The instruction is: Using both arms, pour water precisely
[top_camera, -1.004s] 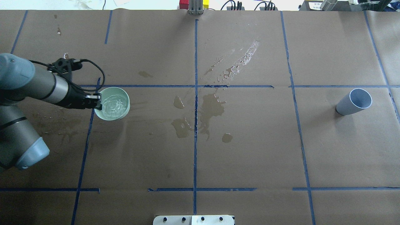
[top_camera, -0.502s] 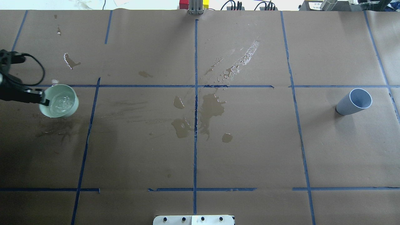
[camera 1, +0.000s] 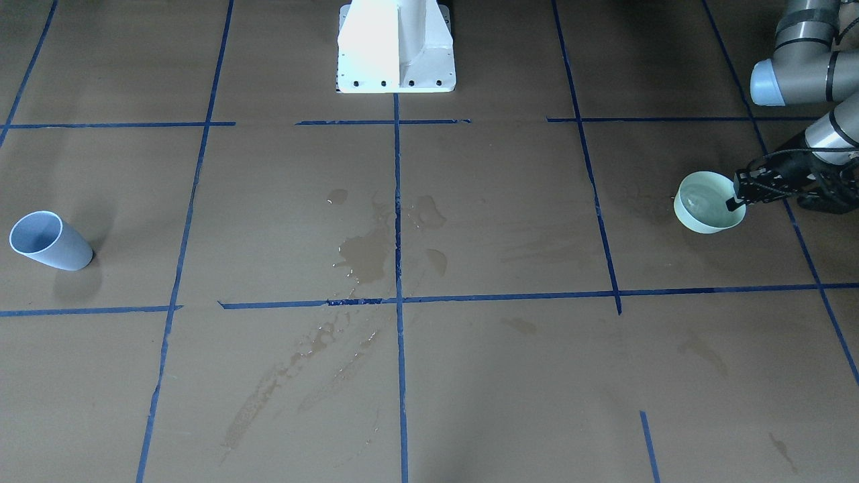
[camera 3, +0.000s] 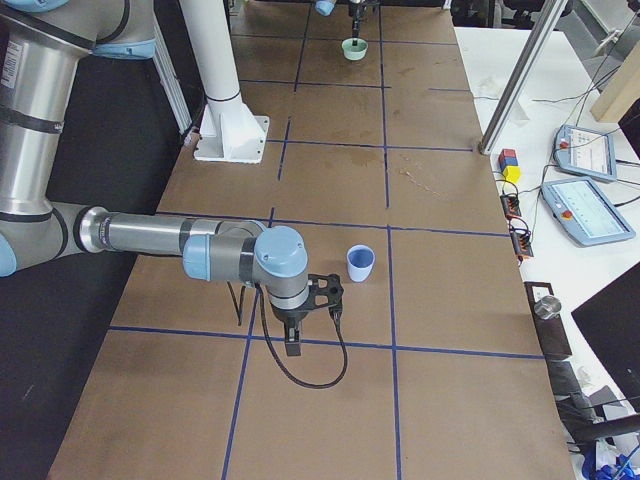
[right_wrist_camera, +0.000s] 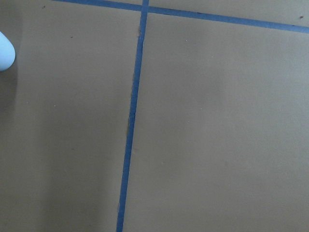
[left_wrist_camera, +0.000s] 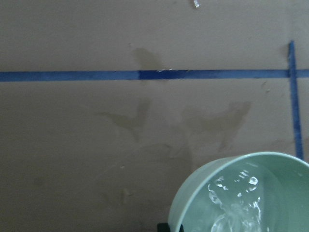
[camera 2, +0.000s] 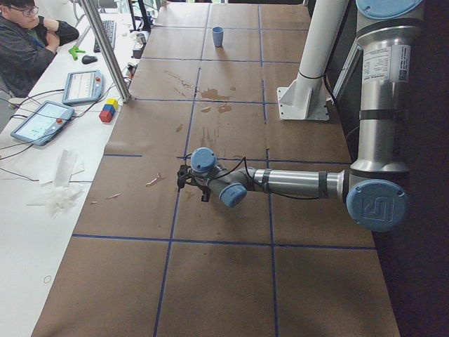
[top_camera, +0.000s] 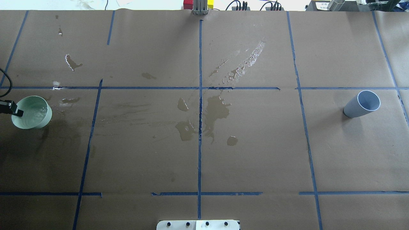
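The green bowl [top_camera: 32, 112], containing rippled water [left_wrist_camera: 236, 203], is pinched at its rim by the left gripper [camera 1: 737, 198]. The blue cup [top_camera: 361, 104] is stood well apart. The right gripper [camera 3: 292, 347] is spread

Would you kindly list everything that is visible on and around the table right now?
green bowl: one, pale green, table's left end
water: clear, inside the green bowl
cup: one, blue-grey, upright, table's right end
puddles: several, dark and wet, mid-table
tape lines: blue, a grid over the brown paper
pedestal: one, white, robot's edge
blocks: red, yellow, blue, on the side desk
tablets: two, side desk
operator: one, dark jacket
left arm: grey; left pincer shut on the bowl's rim
right arm: grey; right pincer near the cup, open
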